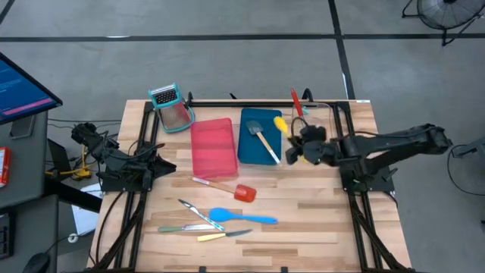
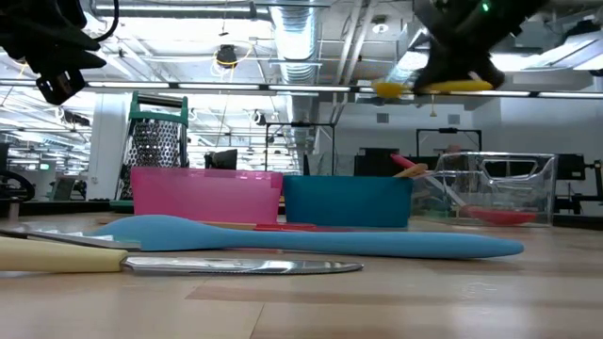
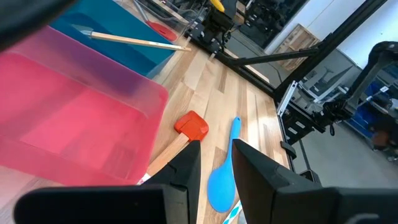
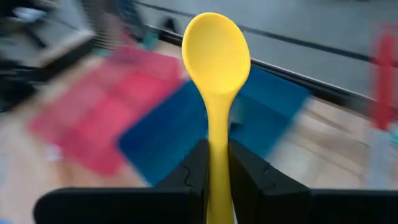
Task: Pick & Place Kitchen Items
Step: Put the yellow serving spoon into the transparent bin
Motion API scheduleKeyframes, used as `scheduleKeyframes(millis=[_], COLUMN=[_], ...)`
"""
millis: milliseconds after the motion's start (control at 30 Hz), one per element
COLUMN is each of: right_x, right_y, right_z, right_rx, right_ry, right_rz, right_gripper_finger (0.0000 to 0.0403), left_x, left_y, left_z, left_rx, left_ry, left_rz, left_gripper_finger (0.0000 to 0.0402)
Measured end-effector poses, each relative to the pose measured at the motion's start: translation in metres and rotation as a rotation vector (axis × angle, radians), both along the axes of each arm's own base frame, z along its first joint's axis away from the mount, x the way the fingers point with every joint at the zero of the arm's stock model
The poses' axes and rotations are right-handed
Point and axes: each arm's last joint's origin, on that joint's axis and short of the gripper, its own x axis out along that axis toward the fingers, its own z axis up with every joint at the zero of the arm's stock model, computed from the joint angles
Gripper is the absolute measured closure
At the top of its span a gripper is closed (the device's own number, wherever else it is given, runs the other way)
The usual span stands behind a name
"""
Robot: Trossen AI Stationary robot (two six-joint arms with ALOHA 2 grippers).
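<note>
I have the yellow spoon [image 4: 216,68] clenched by its handle in the right gripper [image 4: 214,163], carried in the air beside the blue tray [image 1: 258,136], between that tray and the clear tray [image 1: 326,125]. From the low view the spoon hangs well above the table, roughly level. I judge this as the carry step: picked, not yet placed.

The grey spatula [image 1: 263,139] already lies in the blue tray, and the red spoon [image 1: 296,102] leans in the clear one. My next move, I think, calls for bringing the spoon over one of these trays, lowering it inside the walls, then letting go. Which tray it belongs in I cannot tell.

My left gripper [image 3: 212,163] waits at the left edge of the table, its fingers standing a little apart with nothing between them. Past them I see the red spatula [image 3: 193,125] and blue spoon [image 3: 224,174] on the bare wood beside the pink tray [image 1: 211,148]; the knives [image 1: 198,216] also wait near the front edge.

The right wrist view is smeared, so the trays beneath the spoon are only coloured patches. In the high view the gripper covers most of the spoon's handle. The clear tray's walls are hard to trace from above.
</note>
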Motion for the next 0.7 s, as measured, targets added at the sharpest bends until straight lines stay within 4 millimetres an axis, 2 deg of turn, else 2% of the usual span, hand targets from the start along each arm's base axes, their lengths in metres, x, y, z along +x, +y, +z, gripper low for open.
scheduleKeyframes(millis=[167,333,700], right_x=[-0.024,-0.039,-0.043], right_y=[-0.018,-0.032,-0.066], right_z=[-0.006,-0.011,-0.03], right_rx=[0.06,0.128,0.199], right_ry=[0.124,0.233,0.496], right_rz=[-0.132,-0.217,-0.294], right_gripper_finger=[0.0364,0.0363,0.0362], left_x=[0.0,0.0,0.0], left_y=[0.0,0.0,0.0], left_z=[0.0,0.0,0.0], left_rx=[0.0,0.0,-0.003], left_ry=[0.0,0.0,-0.005], left_rz=[0.0,0.0,0.0], left_gripper_finger=[0.0325,0.0325,0.0325])
